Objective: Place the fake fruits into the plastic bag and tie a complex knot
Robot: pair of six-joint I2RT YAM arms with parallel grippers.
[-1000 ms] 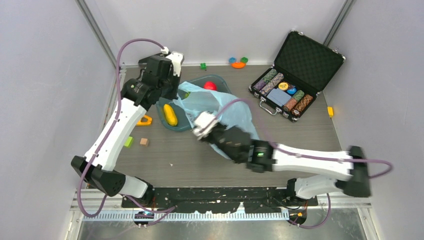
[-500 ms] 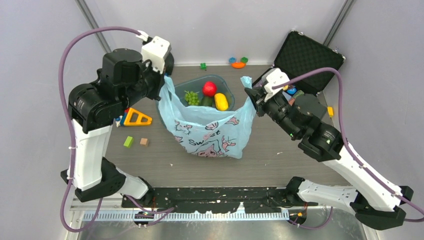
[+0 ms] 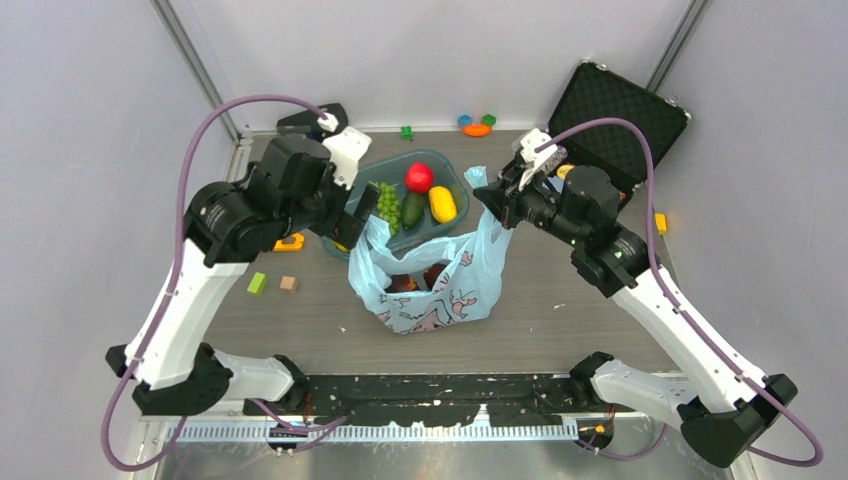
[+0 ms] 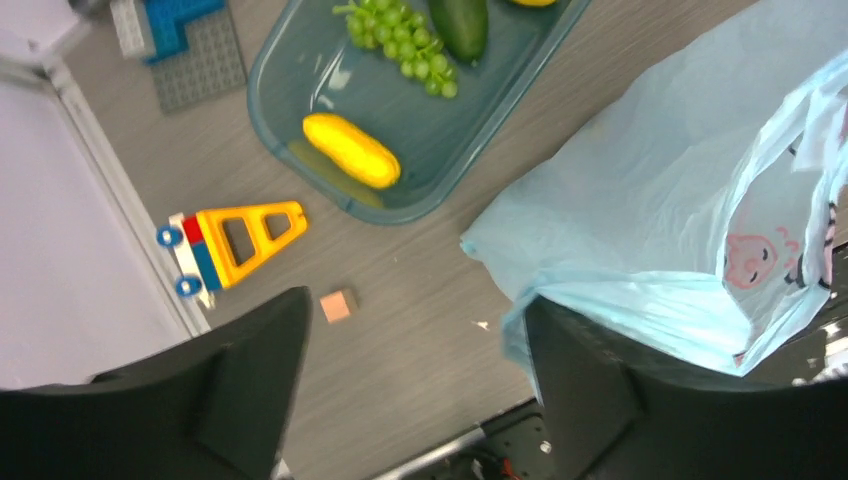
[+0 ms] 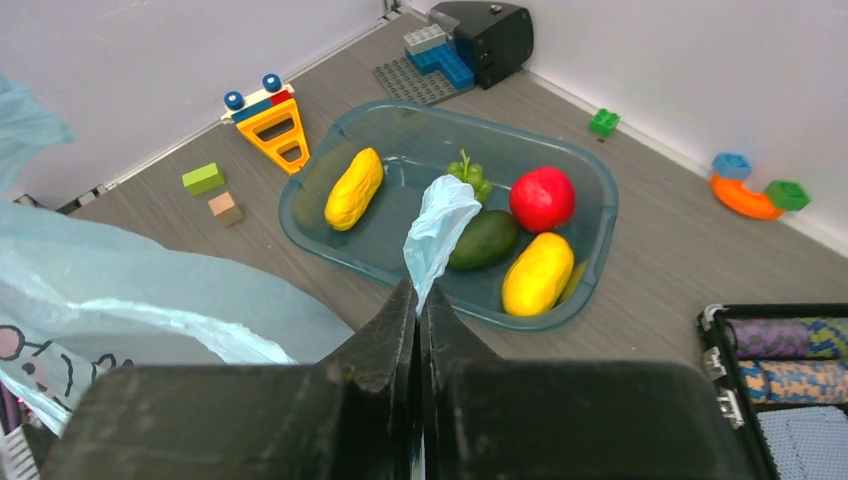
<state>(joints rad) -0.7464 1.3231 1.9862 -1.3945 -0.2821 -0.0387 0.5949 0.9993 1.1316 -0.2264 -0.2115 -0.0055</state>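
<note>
Top external view: the plastic bag (image 3: pixel 430 290) sits mid-tabletop (image 3: pixel 300 320), touching the clear tub (image 5: pixel 410 145), its mouth drawn open, likely for loading. The right fingers (image 5: pixel 385 340) pinch its right handle, lifting that side. The left fingers (image 4: pixel 240 380) stand wide beside its left rim, gripping nothing. A red apple (image 3: pixel 419 177), green grapes (image 3: pixel 387 203) and a yellow fruit (image 3: pixel 441 204) wait in the tub.
</note>
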